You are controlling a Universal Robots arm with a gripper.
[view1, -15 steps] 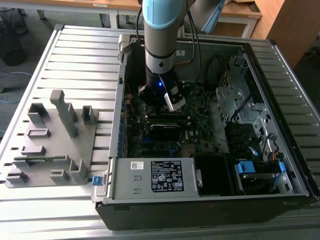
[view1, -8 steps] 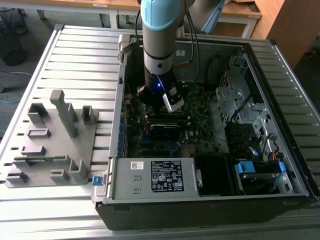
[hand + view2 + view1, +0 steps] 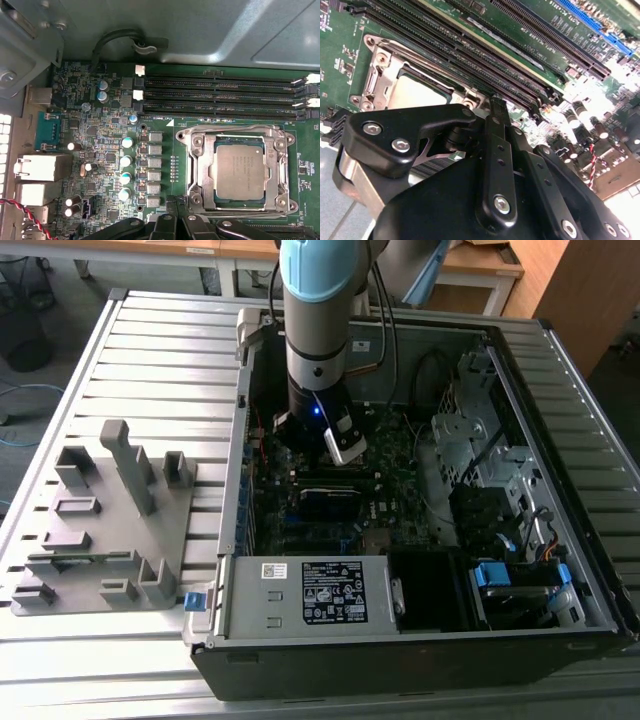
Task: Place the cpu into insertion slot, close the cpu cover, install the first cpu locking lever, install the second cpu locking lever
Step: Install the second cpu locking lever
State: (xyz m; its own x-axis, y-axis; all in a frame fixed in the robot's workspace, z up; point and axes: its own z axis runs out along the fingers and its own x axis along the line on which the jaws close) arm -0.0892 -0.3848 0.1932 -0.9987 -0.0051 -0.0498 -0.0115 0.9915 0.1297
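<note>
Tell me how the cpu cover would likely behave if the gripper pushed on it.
The cpu cover is a thin metal frame with an open centre, so it probably flexes slightly. Lying flat around the cpu, it likely won't tip or roll. Bare metal may let the gripper slip.

One cpu [image 3: 239, 171] sits in one insertion slot [image 3: 202, 172] under one cpu cover [image 3: 280, 170], at four o'clock on the green board in the first wrist view. Four long black memory slots [image 3: 220, 97] run at one o'clock. One gripper [image 3: 492, 107] and one grey fixture [image 3: 105, 525] complete the count.
</note>
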